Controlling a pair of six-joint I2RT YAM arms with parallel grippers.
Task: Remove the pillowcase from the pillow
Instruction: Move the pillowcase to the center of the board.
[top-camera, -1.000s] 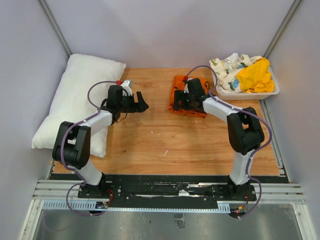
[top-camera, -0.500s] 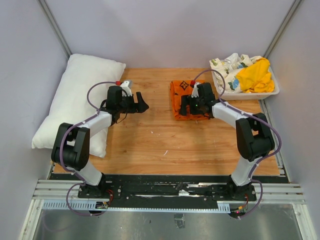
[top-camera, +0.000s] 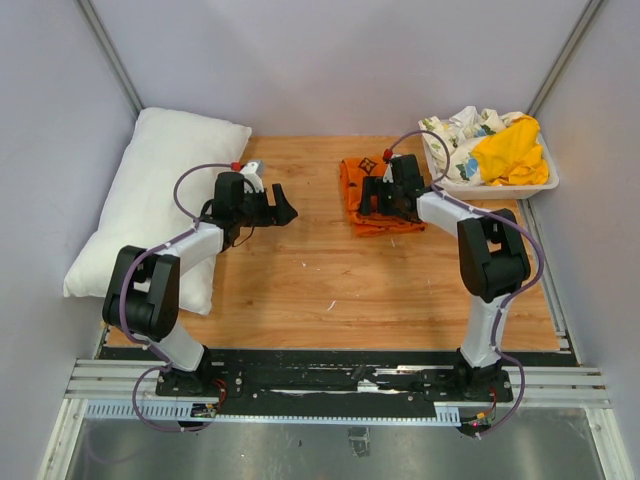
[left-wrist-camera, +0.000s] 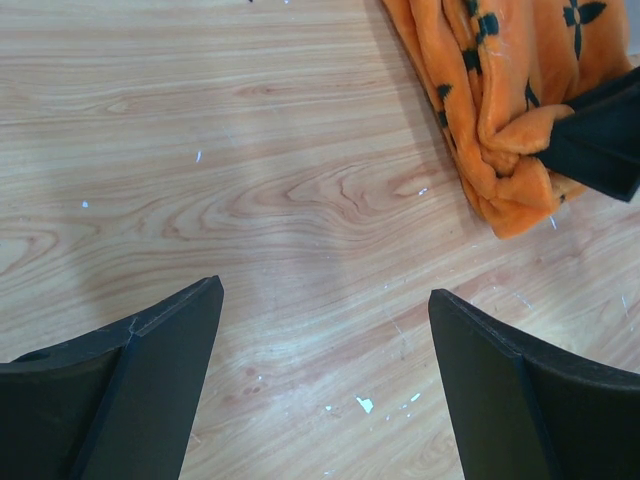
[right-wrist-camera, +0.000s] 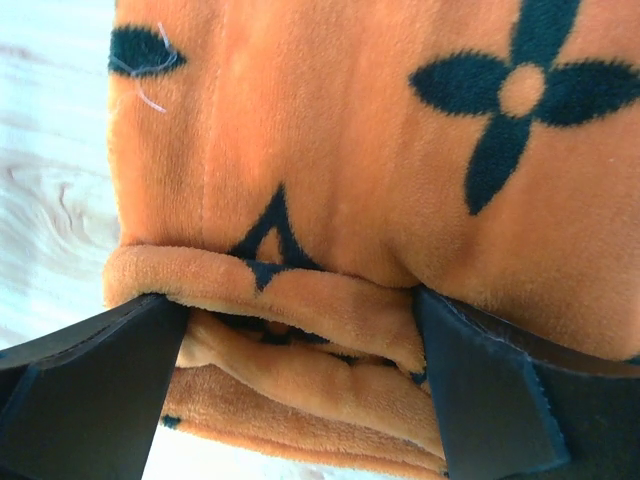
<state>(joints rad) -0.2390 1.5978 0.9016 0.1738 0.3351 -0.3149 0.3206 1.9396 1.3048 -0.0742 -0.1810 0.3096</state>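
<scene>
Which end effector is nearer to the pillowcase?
The right. The right end effector is at the pillowcase, its open fingers on either side of a folded edge. The left end effector hangs open over the table, off to the pillowcase's left and apart from it.

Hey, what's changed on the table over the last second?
The right gripper shifted slightly right and farther back over the pillowcase, exposing more orange on its left; its fingers straddle a fold. Left gripper, pillow and bin stayed put.
</scene>
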